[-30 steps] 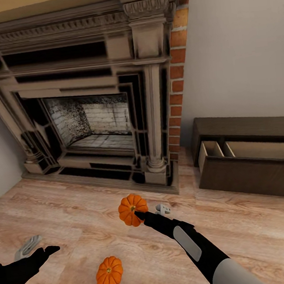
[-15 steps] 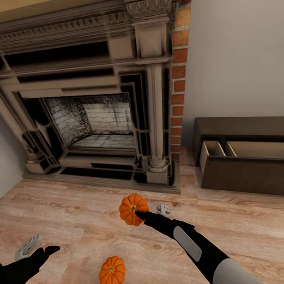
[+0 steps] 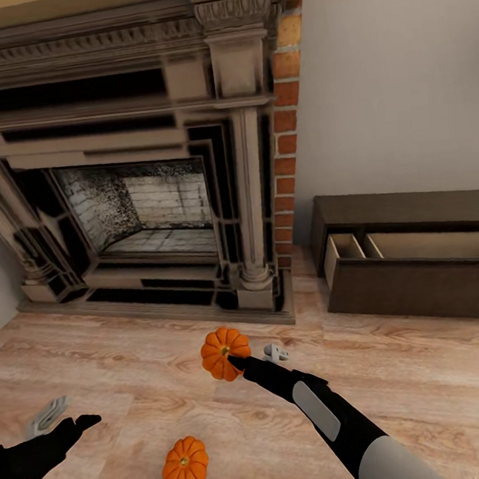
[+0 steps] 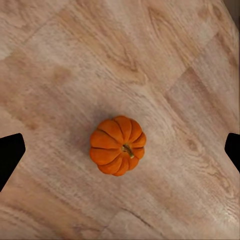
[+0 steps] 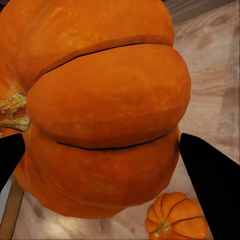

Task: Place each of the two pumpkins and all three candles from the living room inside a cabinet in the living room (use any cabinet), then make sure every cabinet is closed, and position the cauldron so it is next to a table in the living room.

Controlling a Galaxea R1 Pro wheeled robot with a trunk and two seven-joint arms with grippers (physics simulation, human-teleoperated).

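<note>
My right gripper is shut on one orange pumpkin, held above the wood floor in front of the fireplace. In the right wrist view that pumpkin sits large between the two black fingers. The other pumpkin lies on the floor near me, and it also shows below the held one in the right wrist view. At the lower left, my left gripper is open and hangs above the floor pumpkin without touching it. The dark brown cabinet stands at the right with a drawer pulled out, its beige inside showing.
A large stone and brick fireplace fills the wall ahead, with its hearth step low on the floor. A pale wall rises behind the cabinet. Bare wood floor stretches between me and the cabinet.
The whole view has shifted, so the fireplace and cabinet sit further left: the camera moved. Both arms keep their pose, and the right gripper still holds the pumpkin.
</note>
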